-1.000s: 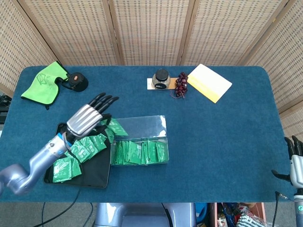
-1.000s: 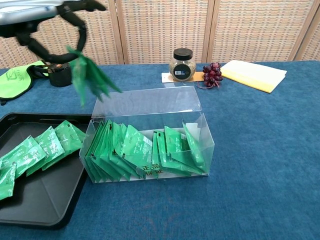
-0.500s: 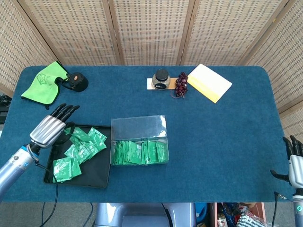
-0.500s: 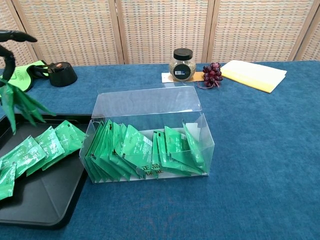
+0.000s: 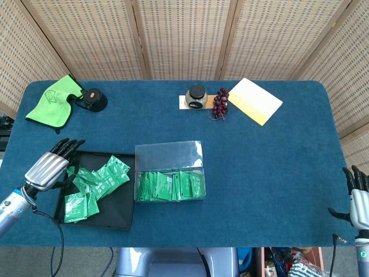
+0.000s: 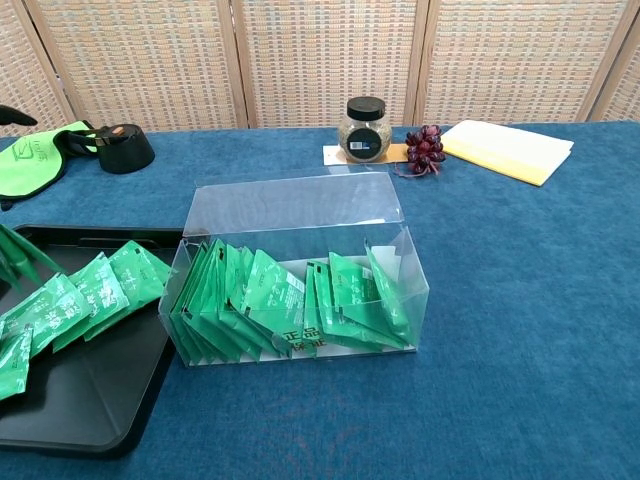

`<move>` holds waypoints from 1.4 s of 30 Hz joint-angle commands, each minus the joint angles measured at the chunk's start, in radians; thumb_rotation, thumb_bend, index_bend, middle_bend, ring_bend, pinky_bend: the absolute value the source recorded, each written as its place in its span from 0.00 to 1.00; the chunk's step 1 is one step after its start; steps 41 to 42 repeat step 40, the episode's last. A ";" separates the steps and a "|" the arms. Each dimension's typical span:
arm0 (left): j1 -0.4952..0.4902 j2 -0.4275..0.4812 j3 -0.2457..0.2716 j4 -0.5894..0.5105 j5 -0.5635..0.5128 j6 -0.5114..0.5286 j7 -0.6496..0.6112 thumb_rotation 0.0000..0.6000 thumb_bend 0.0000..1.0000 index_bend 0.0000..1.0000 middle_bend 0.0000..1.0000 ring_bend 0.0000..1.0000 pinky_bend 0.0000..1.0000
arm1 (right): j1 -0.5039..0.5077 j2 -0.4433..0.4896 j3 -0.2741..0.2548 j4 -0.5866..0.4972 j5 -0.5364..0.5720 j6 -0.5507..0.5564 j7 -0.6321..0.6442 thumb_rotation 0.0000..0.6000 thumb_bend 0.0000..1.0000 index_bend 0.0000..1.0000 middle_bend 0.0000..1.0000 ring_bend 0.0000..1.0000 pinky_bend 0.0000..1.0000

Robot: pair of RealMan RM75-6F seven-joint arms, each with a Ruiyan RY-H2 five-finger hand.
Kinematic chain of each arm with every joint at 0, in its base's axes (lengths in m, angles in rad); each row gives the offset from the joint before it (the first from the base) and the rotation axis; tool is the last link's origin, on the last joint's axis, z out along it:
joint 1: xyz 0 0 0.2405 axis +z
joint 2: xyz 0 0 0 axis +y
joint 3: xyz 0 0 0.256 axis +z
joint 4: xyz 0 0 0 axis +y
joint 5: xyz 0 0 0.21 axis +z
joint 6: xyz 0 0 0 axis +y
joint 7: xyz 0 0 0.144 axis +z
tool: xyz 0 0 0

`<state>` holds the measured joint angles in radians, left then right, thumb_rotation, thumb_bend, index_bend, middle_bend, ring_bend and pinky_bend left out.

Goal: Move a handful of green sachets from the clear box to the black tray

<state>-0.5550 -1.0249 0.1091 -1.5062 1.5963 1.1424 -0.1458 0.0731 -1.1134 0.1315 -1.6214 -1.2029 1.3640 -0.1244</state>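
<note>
Green sachets (image 6: 270,295) fill a clear box (image 6: 300,215) beside a black tray (image 6: 90,385) — all on blue cloth (image 5: 259,173).

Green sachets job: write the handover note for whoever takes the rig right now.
Left hand: over the left edge of the black tray; whether it holds sachets cannot be told.
Right hand: at the table's right edge, fingers apart, holding nothing.
Green sachets: a pile lies in the tray; many more stand in the clear box beside it.
Done: sachets are in the tray.
Left: check the left hand and pull it clear.
</note>
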 commanded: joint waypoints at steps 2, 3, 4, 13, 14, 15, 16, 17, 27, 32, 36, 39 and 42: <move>-0.004 0.014 0.010 -0.017 0.008 -0.041 -0.022 1.00 0.54 0.70 0.00 0.00 0.00 | 0.001 0.000 0.000 0.000 0.001 -0.003 -0.001 1.00 0.00 0.00 0.00 0.00 0.00; -0.006 0.016 0.011 -0.019 0.008 -0.049 -0.029 1.00 0.54 0.56 0.00 0.00 0.00 | 0.001 0.000 -0.001 0.000 0.001 -0.003 -0.001 1.00 0.00 0.00 0.00 0.00 0.00; -0.007 0.017 0.010 -0.020 0.007 -0.057 -0.033 1.00 0.53 0.46 0.00 0.00 0.00 | 0.002 0.000 -0.001 -0.001 0.000 -0.003 -0.002 1.00 0.00 0.00 0.00 0.00 0.00; 0.025 -0.014 -0.023 0.013 0.045 0.043 -0.134 1.00 0.25 0.00 0.00 0.00 0.00 | 0.000 0.000 -0.004 -0.007 -0.005 0.002 -0.006 1.00 0.00 0.00 0.00 0.00 0.00; 0.030 -0.018 -0.025 0.020 0.050 0.056 -0.143 1.00 0.25 0.00 0.00 0.00 0.00 | 0.000 0.000 -0.004 -0.007 -0.006 0.002 -0.007 1.00 0.00 0.00 0.00 0.00 0.00; 0.033 -0.020 -0.027 0.023 0.053 0.064 -0.150 1.00 0.25 0.00 0.00 0.00 0.00 | 0.000 0.000 -0.004 -0.008 -0.006 0.003 -0.007 1.00 0.00 0.00 0.00 0.00 0.00; 0.036 -0.023 -0.028 0.026 0.055 0.071 -0.155 1.00 0.25 0.00 0.00 0.00 0.00 | 0.000 0.000 -0.004 -0.008 -0.007 0.003 -0.006 1.00 0.00 0.00 0.00 0.00 0.00; 0.039 -0.024 -0.030 0.028 0.057 0.079 -0.161 1.00 0.25 0.00 0.00 0.00 0.00 | 0.000 0.001 -0.004 -0.009 -0.007 0.004 -0.006 1.00 0.00 0.00 0.00 0.00 0.00; 0.115 -0.050 -0.073 0.000 -0.006 0.187 -0.177 1.00 0.24 0.00 0.00 0.00 0.00 | -0.004 0.007 -0.006 -0.015 -0.020 0.012 0.006 1.00 0.00 0.00 0.00 0.00 0.00; 0.183 -0.076 -0.099 -0.055 -0.081 0.255 -0.059 1.00 0.24 0.00 0.00 0.00 0.00 | -0.008 0.014 -0.009 -0.021 -0.035 0.019 0.020 1.00 0.00 0.00 0.00 0.00 0.00; 0.244 -0.086 -0.114 -0.113 -0.146 0.313 0.051 1.00 0.24 0.00 0.00 0.00 0.00 | -0.012 0.019 -0.011 -0.025 -0.054 0.034 0.031 1.00 0.00 0.00 0.00 0.00 0.00; 0.289 -0.088 -0.114 -0.154 -0.184 0.348 0.111 1.00 0.24 0.00 0.00 0.00 0.00 | -0.017 0.013 -0.008 -0.016 -0.080 0.064 0.038 1.00 0.00 0.00 0.00 0.00 0.00; 0.304 -0.087 -0.110 -0.169 -0.199 0.352 0.137 1.00 0.24 0.00 0.00 0.00 0.00 | -0.019 0.007 -0.005 -0.008 -0.093 0.081 0.042 1.00 0.00 0.00 0.00 0.00 0.00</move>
